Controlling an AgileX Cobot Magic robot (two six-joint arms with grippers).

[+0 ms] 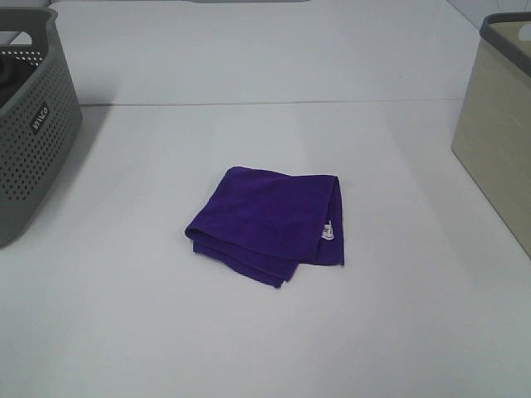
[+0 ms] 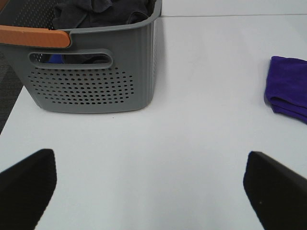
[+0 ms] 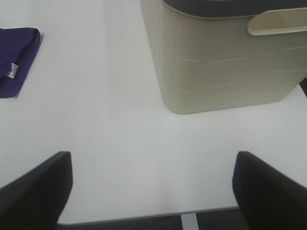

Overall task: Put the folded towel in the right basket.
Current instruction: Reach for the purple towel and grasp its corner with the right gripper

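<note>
Towel (image 1: 270, 222) well apart from left gripper (image 2: 151, 189), right gripper (image 3: 152, 189), both seemingly spread

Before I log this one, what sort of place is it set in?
Likely a lab bench staged for laundry sorting: a plain white table, a folded purple towel in its middle, a grey perforated basket holding dark cloth at left, a beige basket at right.

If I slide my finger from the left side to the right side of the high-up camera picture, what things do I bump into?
gray basket → purple folded towel → beige basket
</note>
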